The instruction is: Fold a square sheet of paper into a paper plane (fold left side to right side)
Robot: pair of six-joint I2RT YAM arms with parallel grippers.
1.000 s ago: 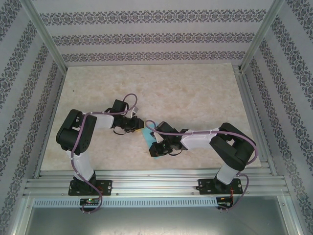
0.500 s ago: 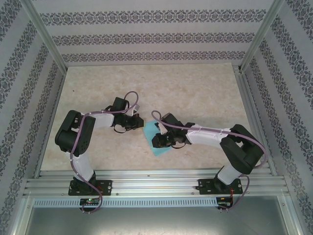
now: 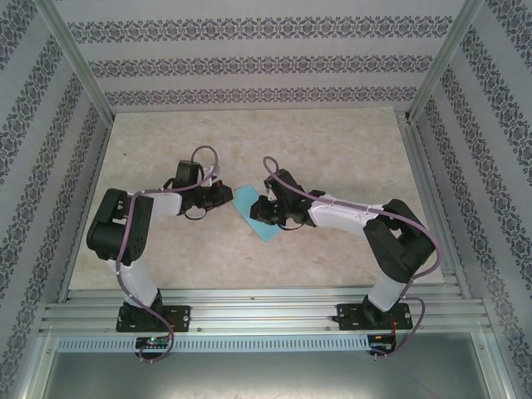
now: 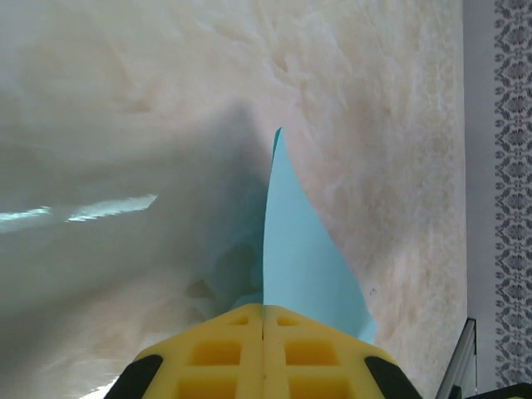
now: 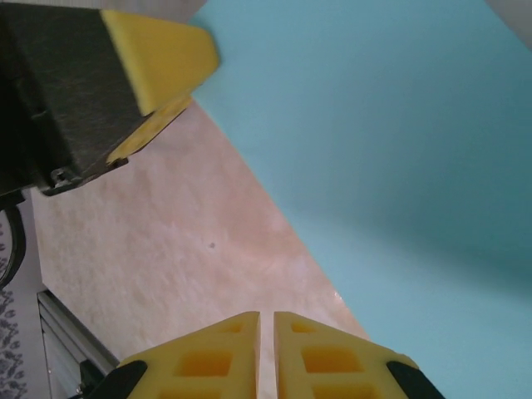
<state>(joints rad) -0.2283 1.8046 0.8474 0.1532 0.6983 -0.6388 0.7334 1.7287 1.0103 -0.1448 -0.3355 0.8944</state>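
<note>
The turquoise square sheet of paper point(image 3: 248, 204) lies mid-table between the two grippers, one long edge running diagonally. My left gripper point(image 3: 226, 196) is shut on its left corner. In the left wrist view the sheet point(image 4: 299, 249) rises edge-on from the closed yellow fingertips of this gripper point(image 4: 263, 309). My right gripper point(image 3: 259, 214) sits over the sheet's right part, fingers together with only a thin slit and nothing between them. From the right wrist, that gripper point(image 5: 267, 320) hovers over bare table beside the sheet point(image 5: 399, 125), with the left gripper's yellow finger point(image 5: 158, 46) at the top left.
The pale marbled tabletop point(image 3: 332, 150) stretches free behind and to both sides of the arms. Aluminium frame rails point(image 3: 266, 312) run along the near edge, and patterned walls point(image 3: 249, 62) enclose the back and sides.
Both grippers and the sheet have shifted toward the far side of the table. The right arm stretched out farther, and the left gripper drew back to the left with the sheet's corner.
</note>
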